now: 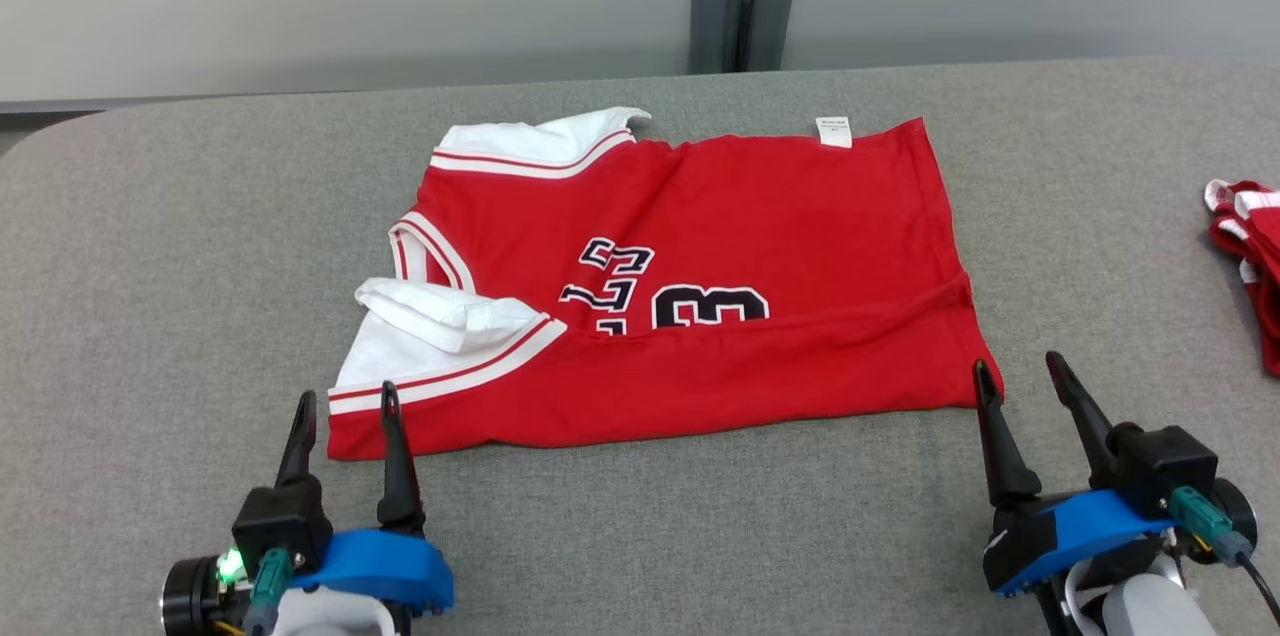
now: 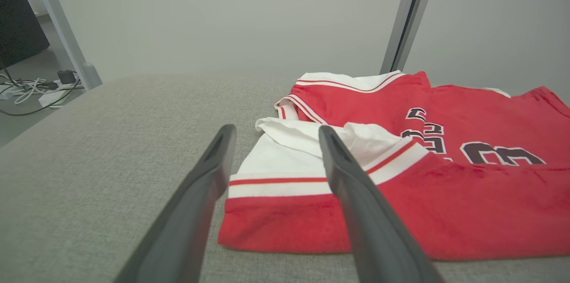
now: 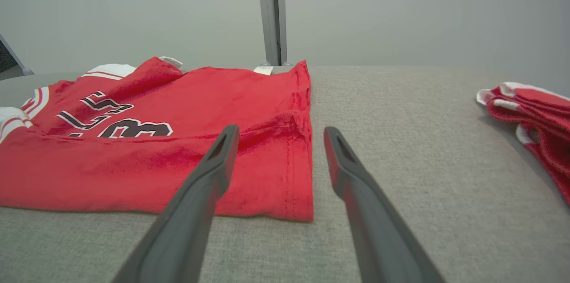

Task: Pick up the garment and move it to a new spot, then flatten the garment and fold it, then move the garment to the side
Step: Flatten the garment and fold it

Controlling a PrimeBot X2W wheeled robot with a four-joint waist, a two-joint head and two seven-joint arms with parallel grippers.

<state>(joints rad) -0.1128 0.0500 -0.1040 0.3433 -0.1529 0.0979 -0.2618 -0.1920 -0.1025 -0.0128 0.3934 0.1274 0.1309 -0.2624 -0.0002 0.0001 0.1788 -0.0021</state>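
Observation:
The garment (image 1: pixel 700 296) is a red jersey with white sleeves and dark numbers, lying on the grey table with its near long edge folded over. My left gripper (image 1: pixel 347 400) stands open at the jersey's near left corner (image 2: pixel 285 220), holding nothing. My right gripper (image 1: pixel 1020 366) stands open at the near right corner (image 3: pixel 285 185), its fingers empty. Both grippers hover just above the cloth edge, and whether the tips touch it I cannot tell.
A second red and white garment (image 1: pixel 1250 256) lies folded at the table's right edge, seen also in the right wrist view (image 3: pixel 534 123). A grey post (image 1: pixel 740 6) stands behind the table. Bare table (image 1: pixel 200 216) lies to the left and in front.

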